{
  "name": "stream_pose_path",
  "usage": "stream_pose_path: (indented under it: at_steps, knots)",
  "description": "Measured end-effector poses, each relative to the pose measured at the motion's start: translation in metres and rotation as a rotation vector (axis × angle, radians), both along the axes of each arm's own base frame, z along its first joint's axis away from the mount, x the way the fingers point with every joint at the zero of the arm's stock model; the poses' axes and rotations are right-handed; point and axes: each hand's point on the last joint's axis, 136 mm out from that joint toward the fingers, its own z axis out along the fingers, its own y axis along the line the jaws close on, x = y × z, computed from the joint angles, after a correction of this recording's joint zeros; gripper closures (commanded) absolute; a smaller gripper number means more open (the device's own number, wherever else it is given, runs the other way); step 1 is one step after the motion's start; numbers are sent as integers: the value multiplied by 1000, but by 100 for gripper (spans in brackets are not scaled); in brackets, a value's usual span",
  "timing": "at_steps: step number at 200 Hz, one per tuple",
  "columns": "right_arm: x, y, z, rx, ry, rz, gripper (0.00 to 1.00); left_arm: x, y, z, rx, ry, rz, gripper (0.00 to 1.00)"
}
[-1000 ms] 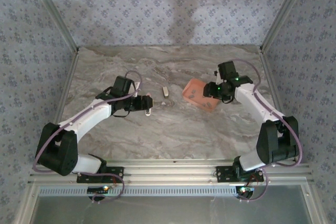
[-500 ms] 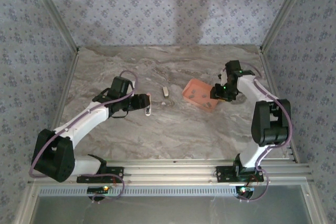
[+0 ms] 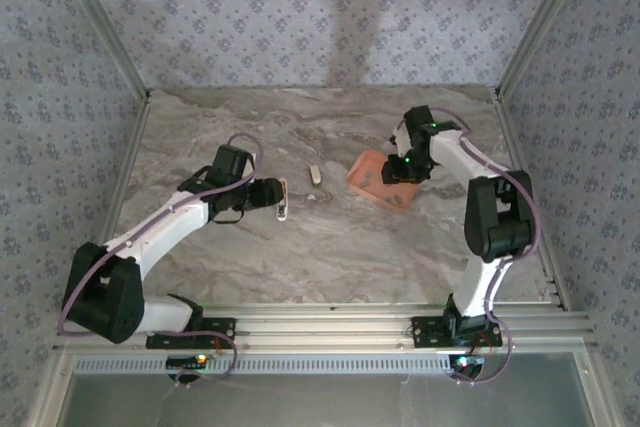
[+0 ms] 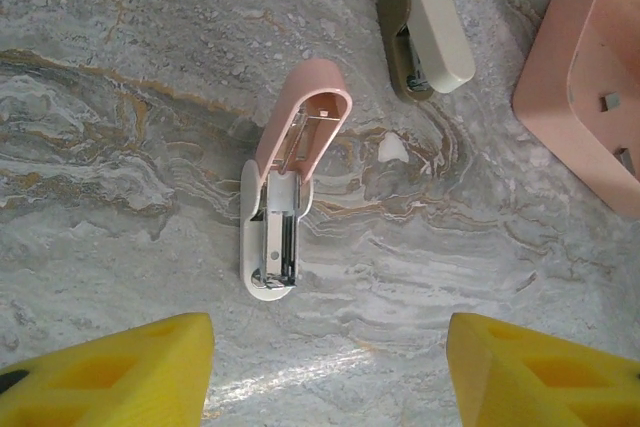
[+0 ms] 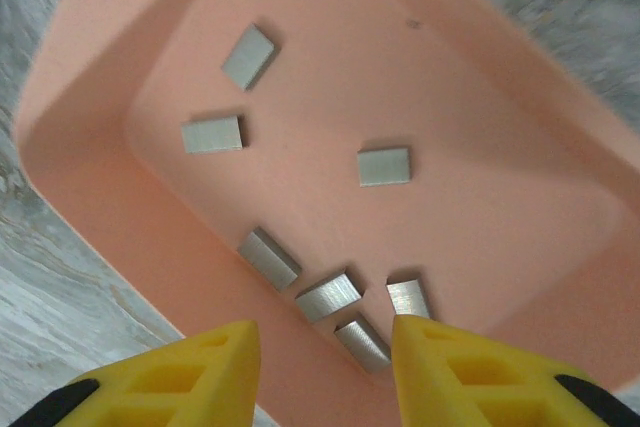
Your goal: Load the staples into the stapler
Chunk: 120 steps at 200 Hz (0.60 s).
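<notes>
Seven staples [image 5: 384,166] lie in the tray [image 5: 520,197] — small grey metallic blocks, three spread over its floor and four bunched by one wall. There is one tray, salmon-orange, a little nearer the right edge of the surface [image 3: 330,247] than the left. There are two staplers — one pink-and-white stapler [image 4: 290,162], hinged open, and one beige stapler [image 4: 425,37] — both between the tray and the left edge. There are two arms, the left arm [image 3: 170,217] and the right arm [image 3: 480,187], with one pair of yellow-tipped jaws each.
</notes>
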Motion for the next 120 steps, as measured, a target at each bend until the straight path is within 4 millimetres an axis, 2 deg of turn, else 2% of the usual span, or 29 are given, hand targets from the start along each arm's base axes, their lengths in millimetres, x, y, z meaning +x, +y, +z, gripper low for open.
stream_pose_path:
  at_steps: [24,70,100,120]
  knots:
    - [-15,6,-14,-28,71,40,62,0,0,-2,5,4,-3,36]
    - [-31,14,-17,-40,117,75,63,2,4,-2,10,-3,-7,36]
    - [-48,28,-21,-25,155,87,63,4,6,-2,0,-1,-14,36]
    - [-56,36,-15,-32,155,89,54,5,6,1,-12,-3,-18,36]
